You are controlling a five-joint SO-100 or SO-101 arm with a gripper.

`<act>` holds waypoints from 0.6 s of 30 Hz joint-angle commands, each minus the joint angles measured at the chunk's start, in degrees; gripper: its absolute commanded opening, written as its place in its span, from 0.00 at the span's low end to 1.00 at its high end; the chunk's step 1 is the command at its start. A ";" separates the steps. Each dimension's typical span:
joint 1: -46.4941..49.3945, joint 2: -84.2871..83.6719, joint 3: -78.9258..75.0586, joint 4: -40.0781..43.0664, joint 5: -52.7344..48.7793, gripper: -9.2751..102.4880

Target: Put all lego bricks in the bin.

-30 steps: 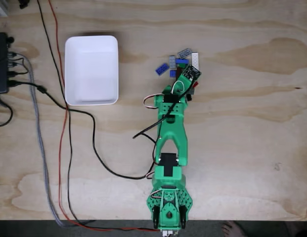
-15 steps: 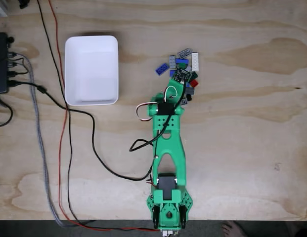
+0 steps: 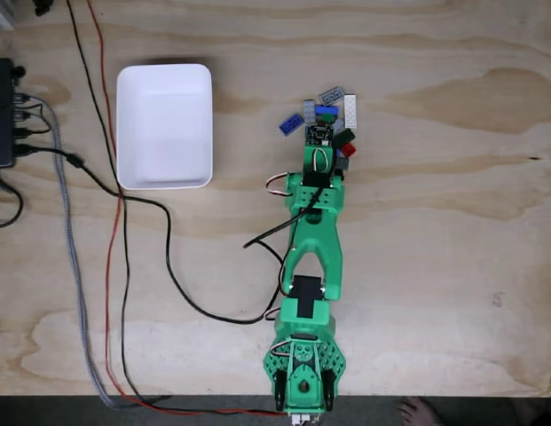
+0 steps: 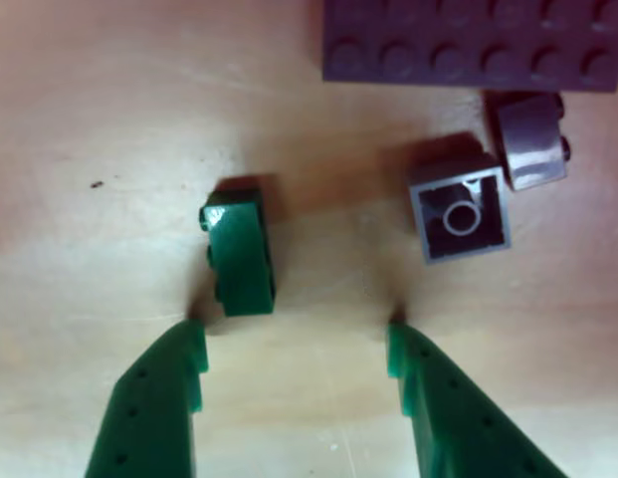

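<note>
Fingers [image 4: 294, 334] partly open, nothing between them; both green tips enter the other view from the 6 o'clock edge and sit down at the wooden counter [image 4: 90, 100].

Small green brick [image 4: 240, 253]: lies on its side just at 12 o'clock of the left fingertip [image 4: 179, 363], close to it; contact cannot be confirmed. It is just ahead of the left part of the open gap.

Grey brick [image 4: 458, 211]: upside down, hollow underside with its round tube showing, at about 1 o'clock of the right fingertip [image 4: 413, 363], apart from it. A small dark rounded piece [image 4: 530, 139] sits just at 1 o'clock of the grey brick, nearly touching. A long dark studded plate [image 4: 468, 45] runs along the 12 o'clock edge of this view.

Fixed view: the green arm [image 3: 309, 257] reaches from the 6 o'clock edge of the counter [image 3: 452, 266] toward 12 o'clock, its head over the lower part of the lego bricks [image 3: 328, 111] cluster. Blue, grey, white, red and dark green pieces are visible around the head; individual count not clear.

The bin [image 3: 164, 75], white, stands well apart from the cluster at about 9 o'clock of it; its inside looks plain white.

Black, red and braided grey cables [image 3: 115, 266] run along the 9 o'clock side of the counter, passing just beside the bin, toward a black box [image 3: 2, 115] at the 9 o'clock edge.
</note>
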 commanded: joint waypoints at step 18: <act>-10.72 33.84 5.27 -9.05 18.19 0.08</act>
